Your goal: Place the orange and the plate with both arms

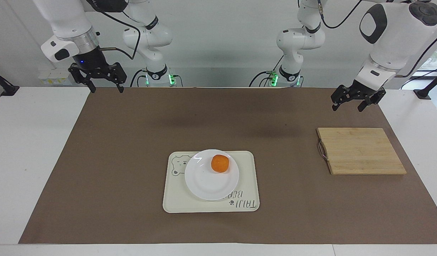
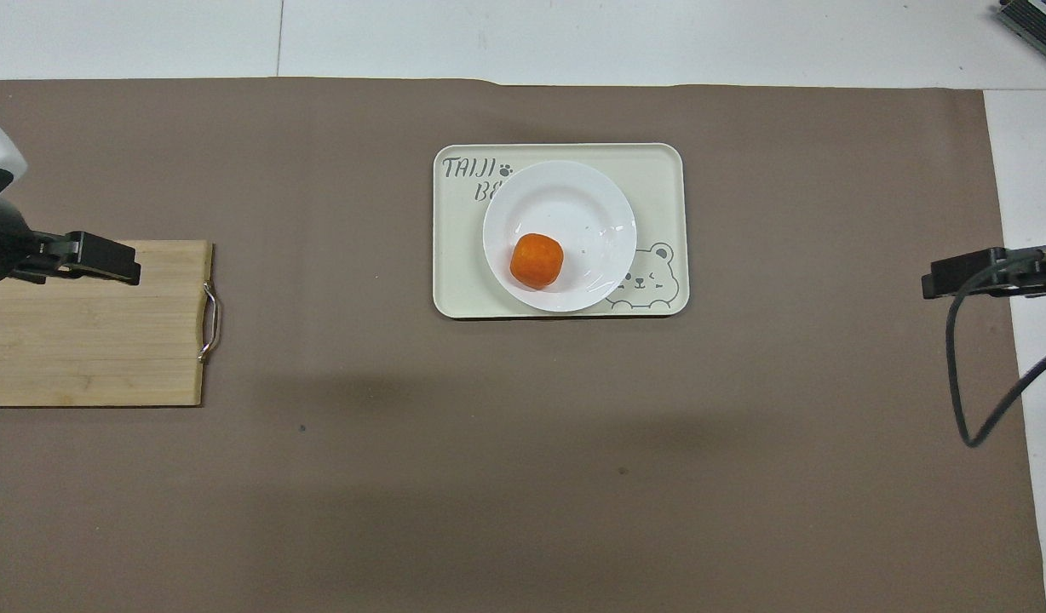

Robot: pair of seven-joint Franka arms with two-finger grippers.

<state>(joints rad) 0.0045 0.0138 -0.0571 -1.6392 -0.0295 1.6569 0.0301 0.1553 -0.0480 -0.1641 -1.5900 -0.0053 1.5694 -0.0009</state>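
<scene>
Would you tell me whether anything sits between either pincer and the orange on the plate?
Only the cutting board's end does, toward the left pincer. The orange lies on the plate, on the tray; only bare mat separates it from the right pincer. The cutting board lies off to the side.

A brown mat (image 1: 133, 160) covered most of the white table (image 1: 26, 142). On the mat lay a cream rectangular tray (image 1: 247, 167) printed with a bear and lettering, about midway between the table's two ends. A bamboo cutting board (image 1: 361, 151) with a metal handle lay flat toward the left arm's end, well apart from the tray
</scene>
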